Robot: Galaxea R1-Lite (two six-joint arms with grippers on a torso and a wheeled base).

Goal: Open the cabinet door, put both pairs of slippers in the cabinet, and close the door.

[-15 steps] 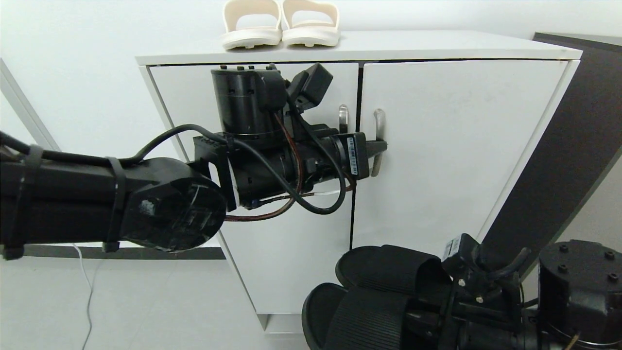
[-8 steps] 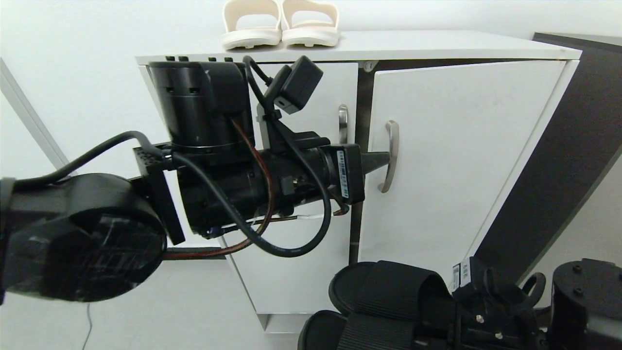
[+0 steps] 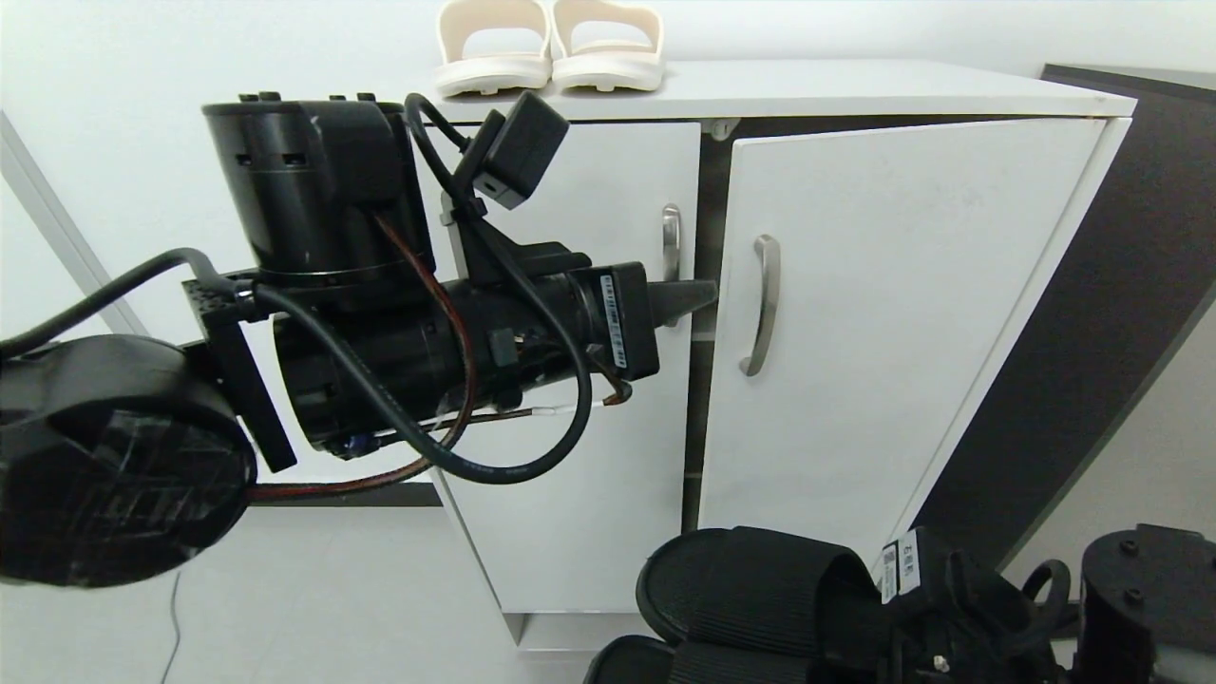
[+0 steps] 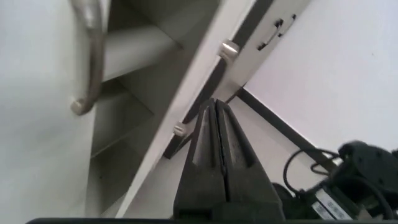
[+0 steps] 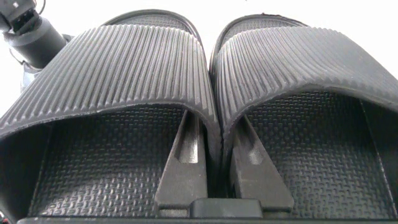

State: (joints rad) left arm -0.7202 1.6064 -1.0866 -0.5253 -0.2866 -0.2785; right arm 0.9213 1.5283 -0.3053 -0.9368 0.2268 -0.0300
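- The cabinet [image 3: 855, 90] stands right in front of the robot with its right-hand door [image 3: 883, 313] ajar. A dark gap runs between it and the left-hand door [image 3: 589, 475], and a shelf [image 4: 134, 46] shows inside.
- The left gripper [image 3: 698, 293] hovers at that gap, just beside the bar handle [image 3: 760, 304] of the right-hand door but apart from it. Its 2 fingers [image 4: 202, 149] are pressed together on nothing.
- The right gripper [image 5: 216, 118] hangs low in front of the cabinet with the black slippers [image 3: 760, 594]. 1 finger sits inside each shoe, and the 2 fingers clamp the adjoining inner walls together, so the pair rides as 1 bundle.
- The white slippers [image 3: 548, 47] sit side by side on the cabinet top, near its front edge.
- The door looks like a stiff, light panel on hinges that should swing easily. I would take it at the middle of the handle, or hook the closed fingers behind its free edge and follow the arc.
- Both pairs look soft, light and rubbery. The black ribbed straps should give some grip, but the pinched walls will squash, so a quick swing could twist them loose.
- The white pair looks smoother, and the same hold on its 2 inner walls seems best.
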